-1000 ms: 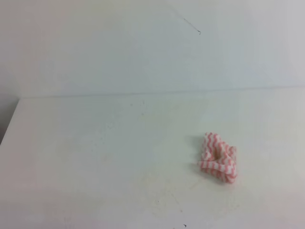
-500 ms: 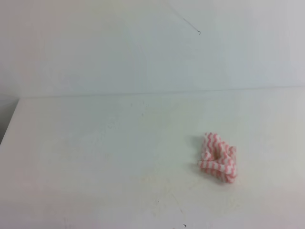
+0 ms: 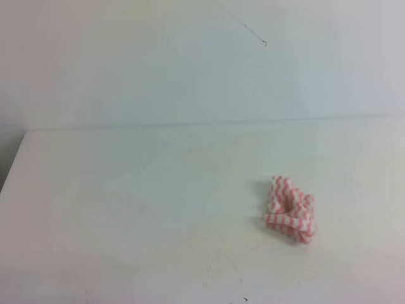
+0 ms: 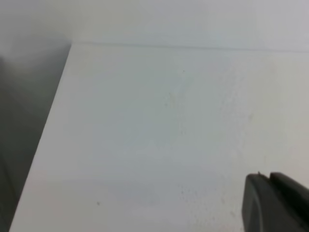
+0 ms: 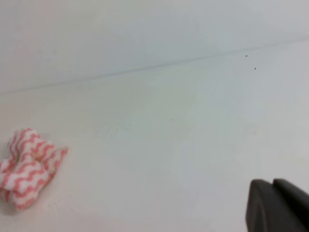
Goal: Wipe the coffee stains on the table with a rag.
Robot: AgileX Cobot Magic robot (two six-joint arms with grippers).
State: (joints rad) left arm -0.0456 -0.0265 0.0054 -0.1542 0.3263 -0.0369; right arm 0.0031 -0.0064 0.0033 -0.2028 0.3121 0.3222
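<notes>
One rag (image 3: pixel 290 209), crumpled soft cloth with red-and-white zigzag stripes, lies on the smooth matte white table (image 3: pixel 126 209), well left of the right fingers (image 5: pixel 277 205), which are pressed together. The left fingers (image 4: pixel 275 203) are not spread.

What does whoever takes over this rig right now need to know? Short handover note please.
Left gripper: only the dark finger ends show at the corner of its wrist view, closed together, holding nothing.
Right gripper: shut, empty, off to the right of the rag.
Rag: red-and-white striped, crumpled in a heap on the white table, right of centre; neither arm touches it.
Coffee stains: no clear brown blotch visible in any view, only faint specks near the front edge.
Done: wiping looks finished, rag released.
Left: confirm up close that the surface is clean; otherwise nothing obvious.
</notes>
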